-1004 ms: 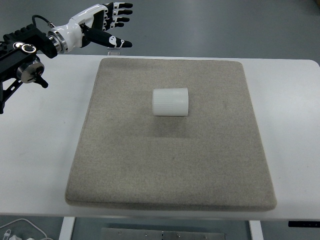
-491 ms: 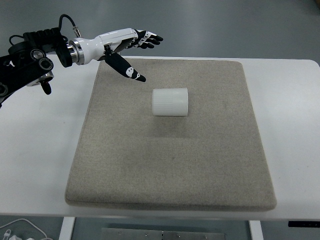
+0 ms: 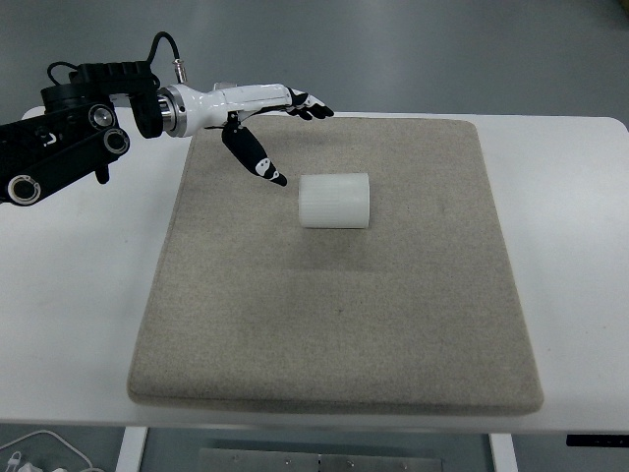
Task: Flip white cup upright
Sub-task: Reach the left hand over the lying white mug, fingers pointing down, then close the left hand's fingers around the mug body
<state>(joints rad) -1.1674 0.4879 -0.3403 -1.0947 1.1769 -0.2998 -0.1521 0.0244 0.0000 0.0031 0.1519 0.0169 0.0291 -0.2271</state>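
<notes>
Grey felt mat (image 3: 334, 324) covers the white table (image 3: 79, 295); the white cup (image 3: 334, 201) lies on its side near the mat's far middle. Left hand (image 3: 257, 116) hovers just beside it, fingers spread, holding nothing. Best to straddle the cup's sides squarely before closing.

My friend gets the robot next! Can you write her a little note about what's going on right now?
Left hand: open, fingers spread, holding nothing, over the mat's far end, just short of the cup.
Right hand: not in view.
White cup: lying on its side on the grey mat, toward the far end, untouched.
Done: only the reach toward the cup.
Left: grasp the cup, turn it upright, set it down, let go.
</notes>
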